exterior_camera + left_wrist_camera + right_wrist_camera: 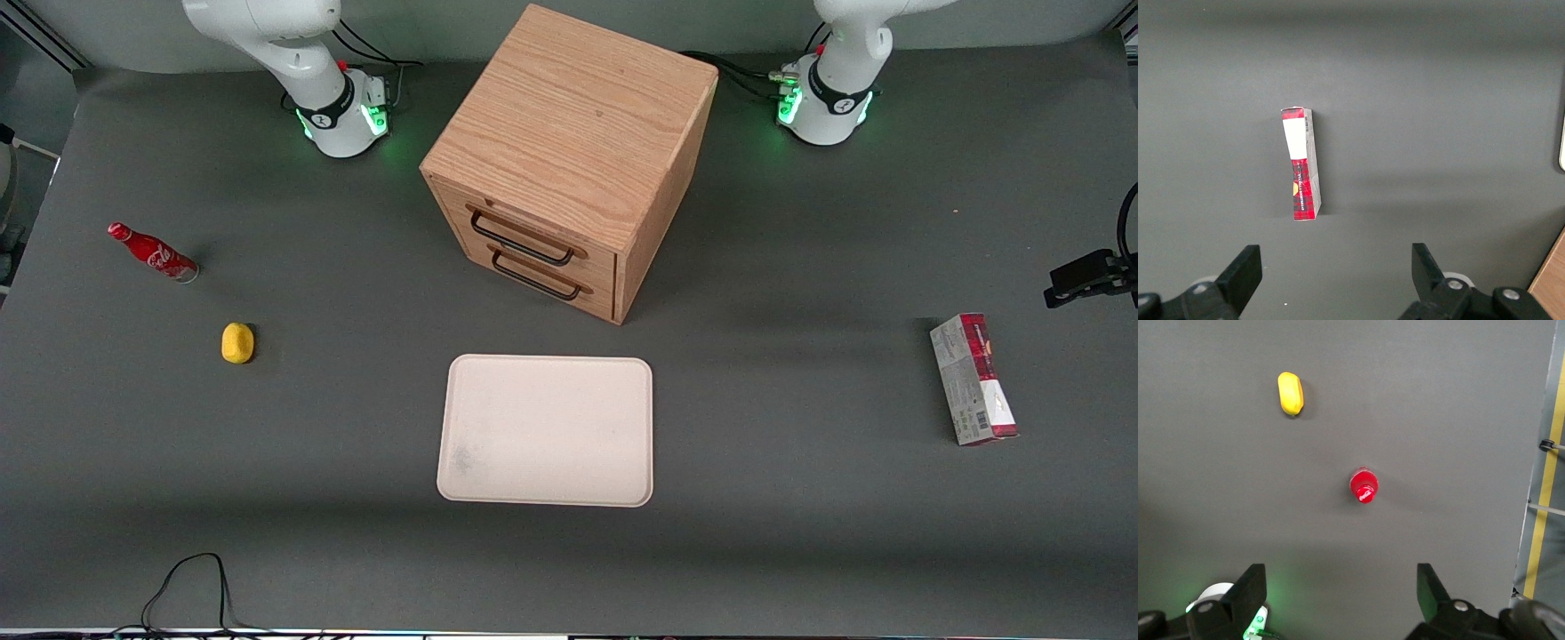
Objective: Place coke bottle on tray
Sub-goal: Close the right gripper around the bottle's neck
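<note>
At the working arm's end of the dark grey bench point(800, 551), the coke bottle point(153, 252) stands upright on the bare surface, red cap up and silvery base down, white script on its side. It is well apart from the tray and touches nothing. Near it, and closer to the front camera, lies a small yellow object point(237, 343), also alone on the bench.

The right arm's gripper point(1341, 593) hangs high above the bottle, looking straight down on it: in the right wrist view the red cap point(1364, 485) shows from above, with the yellow object point(1290, 393) off to one side. Its two black fingers point(1251, 590) are spread wide apart and released, holding nothing, and the bottle is well clear of them.

In the middle of the bench sits an oak drawer cabinet point(569, 160) with two dark handles on its drawers. In front of it, nearer the front camera, lies the tray point(547, 431), pale cream, flat, with rounded corners and nothing on it.

Toward the parked arm's end of the bench lies a red-and-grey carton point(973, 379) on its long side, which also shows in the left wrist view point(1302, 163).
</note>
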Robot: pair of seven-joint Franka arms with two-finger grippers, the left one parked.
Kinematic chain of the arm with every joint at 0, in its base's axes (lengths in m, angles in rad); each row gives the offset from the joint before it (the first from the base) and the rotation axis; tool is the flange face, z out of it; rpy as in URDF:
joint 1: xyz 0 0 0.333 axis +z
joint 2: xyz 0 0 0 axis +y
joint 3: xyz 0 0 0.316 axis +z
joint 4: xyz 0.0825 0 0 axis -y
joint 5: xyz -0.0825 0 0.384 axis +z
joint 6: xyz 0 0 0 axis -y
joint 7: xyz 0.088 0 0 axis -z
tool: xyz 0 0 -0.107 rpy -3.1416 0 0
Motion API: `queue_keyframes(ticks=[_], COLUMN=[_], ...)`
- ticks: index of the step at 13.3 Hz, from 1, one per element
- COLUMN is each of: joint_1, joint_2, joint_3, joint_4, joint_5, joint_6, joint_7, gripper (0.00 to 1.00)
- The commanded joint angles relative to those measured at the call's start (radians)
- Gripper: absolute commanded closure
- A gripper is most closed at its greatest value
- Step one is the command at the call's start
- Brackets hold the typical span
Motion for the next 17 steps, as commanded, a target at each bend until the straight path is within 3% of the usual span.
queue_keyframes(ticks=[1, 6, 13, 17], joint_1=[0.015, 0.014, 0.014, 0.014], joint_2=[-0.034, 0.067, 0.171, 0.259], joint_3=[0.006, -0.005, -0.146, -0.172], joint_4=[-0.076, -0.19, -0.376, -0.425], joint_5=[-0.028, -0.028, -0.027, -0.027], joint_6=[0.054, 0.25, 0.559, 0.669], joint_7=[0.018, 0.032, 0.013, 0.003], gripper=[0.0, 0.0, 0.0, 0.0])
